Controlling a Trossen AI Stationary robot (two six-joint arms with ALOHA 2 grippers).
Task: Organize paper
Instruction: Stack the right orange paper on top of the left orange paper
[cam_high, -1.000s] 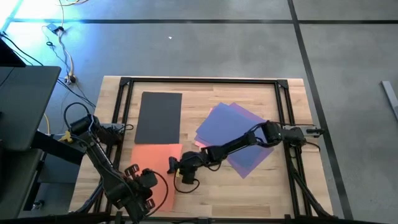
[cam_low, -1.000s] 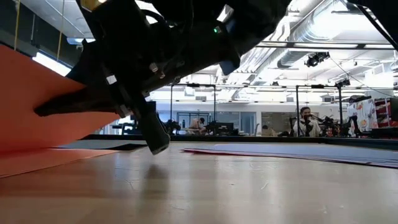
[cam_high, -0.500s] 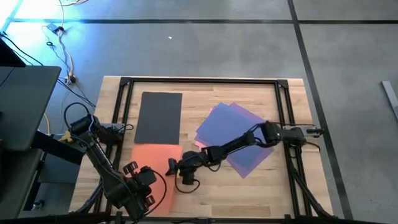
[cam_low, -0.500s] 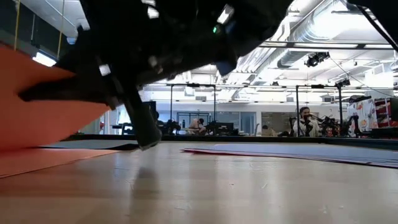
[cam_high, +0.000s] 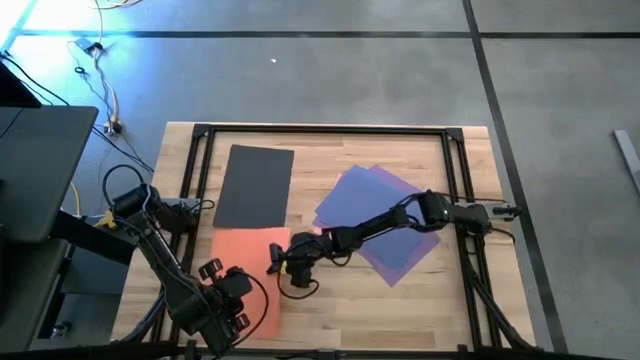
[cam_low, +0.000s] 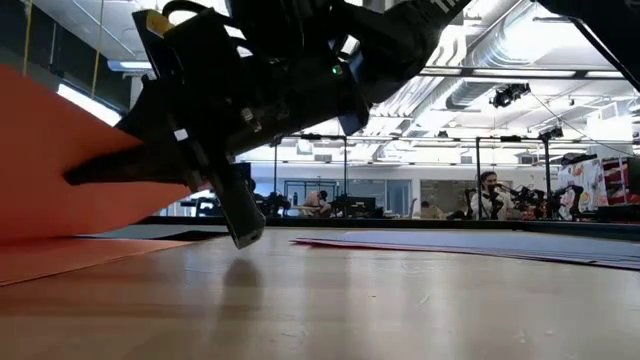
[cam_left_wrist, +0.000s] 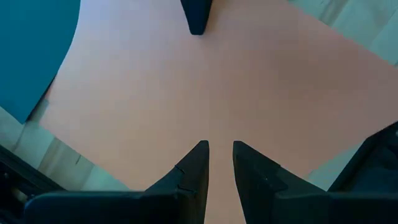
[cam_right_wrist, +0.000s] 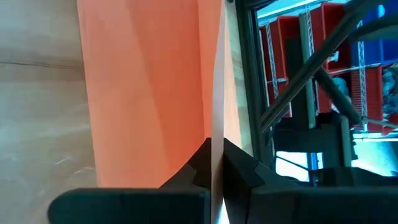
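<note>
Hidden — pink sheet (cam_high: 318, 231) nearly all under blue sheet (cam_high: 352, 204) and right arm | cut off — orange sheet (cam_low: 60, 170) at low view's left edge | too small — people behind table (cam_low: 488, 192)

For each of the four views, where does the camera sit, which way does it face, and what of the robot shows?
High: above the table, straight down; both arms, orange sheet, dark grey sheet.
Low: table height, facing the room; right gripper pinching the lifted orange sheet.
Left wrist: past the left gripper, onto the orange sheet.
Right wrist: past its jaws, along the sheet's edge.
Shared: the orange sheet appears in all four.
</note>
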